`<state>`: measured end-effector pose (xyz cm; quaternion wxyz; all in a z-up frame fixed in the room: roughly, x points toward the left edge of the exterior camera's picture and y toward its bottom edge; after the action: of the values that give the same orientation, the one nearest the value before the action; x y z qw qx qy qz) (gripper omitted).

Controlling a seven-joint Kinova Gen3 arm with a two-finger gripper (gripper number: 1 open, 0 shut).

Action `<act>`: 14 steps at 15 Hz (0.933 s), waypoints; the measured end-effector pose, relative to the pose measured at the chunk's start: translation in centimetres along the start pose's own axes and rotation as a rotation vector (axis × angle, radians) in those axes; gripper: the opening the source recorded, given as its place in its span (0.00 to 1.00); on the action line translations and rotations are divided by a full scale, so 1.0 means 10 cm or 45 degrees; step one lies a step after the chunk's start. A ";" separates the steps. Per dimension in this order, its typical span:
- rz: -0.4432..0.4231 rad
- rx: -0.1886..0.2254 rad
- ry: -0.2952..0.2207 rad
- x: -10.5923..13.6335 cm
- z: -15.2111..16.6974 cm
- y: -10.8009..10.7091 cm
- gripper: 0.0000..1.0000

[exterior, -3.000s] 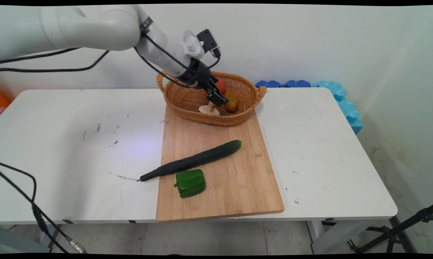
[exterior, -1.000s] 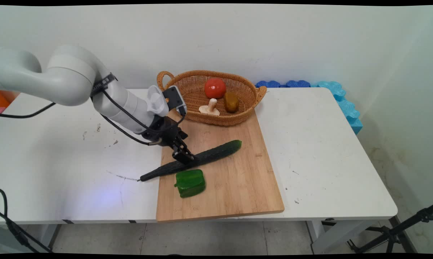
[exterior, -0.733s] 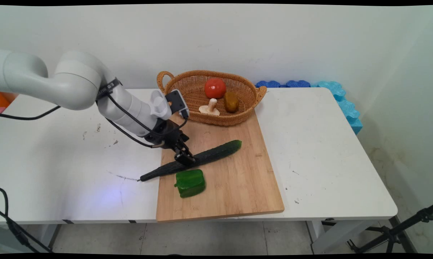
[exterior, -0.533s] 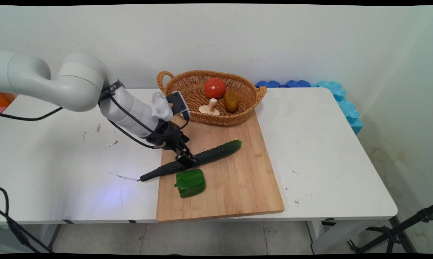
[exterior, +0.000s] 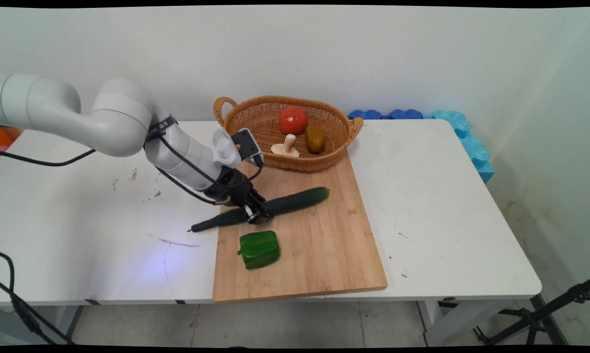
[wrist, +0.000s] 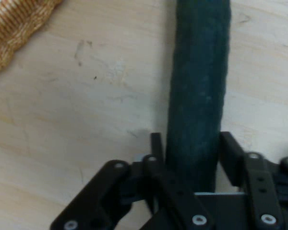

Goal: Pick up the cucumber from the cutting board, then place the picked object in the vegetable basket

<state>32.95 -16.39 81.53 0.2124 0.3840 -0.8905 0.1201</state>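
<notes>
Gripper (exterior: 256,214) (clamped) with newly gripped cucumber (exterior: 295,200)

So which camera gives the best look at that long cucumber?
The main view: it shows the whole cucumber lying across the cutting board's left edge, with the hand closed round its middle. The hand view shows only part of it, a long dark stretch running down between the fingers.

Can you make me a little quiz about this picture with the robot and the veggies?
1. True or false: the gripper is shut on the cucumber.
2. Which lies in the basket? A tomato, B green pepper, C cucumber.
3. Fill in: the green pepper sits on the wooden ____.

Key: 1 true. 2 A. 3 cutting board.
</notes>
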 end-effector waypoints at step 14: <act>0.086 -0.016 0.019 0.16 -0.11 -0.06 0.00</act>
<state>32.69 -17.38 83.27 0.2172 0.3514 -0.9021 0.1245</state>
